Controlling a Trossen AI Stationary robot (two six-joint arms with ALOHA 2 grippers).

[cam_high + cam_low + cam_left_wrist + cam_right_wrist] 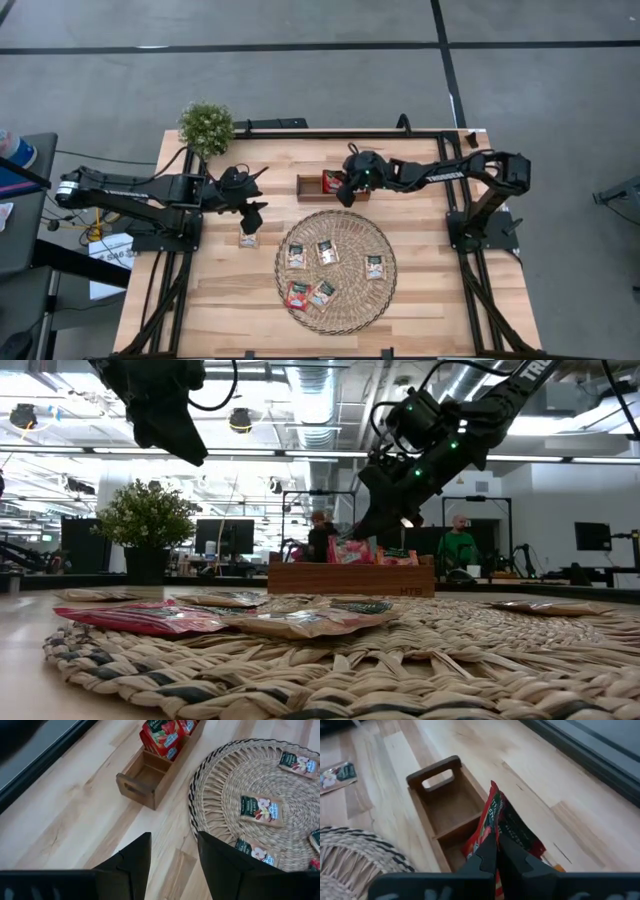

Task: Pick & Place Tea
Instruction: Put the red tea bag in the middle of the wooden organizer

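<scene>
High view: sachets (331, 181) in tray (309, 187)

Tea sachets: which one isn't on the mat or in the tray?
The sachet on bare wood, just off the wicker mat's rim toward the left arm, below the left gripper. Five others lie on the mat; the rest are in the wooden tray.
</scene>
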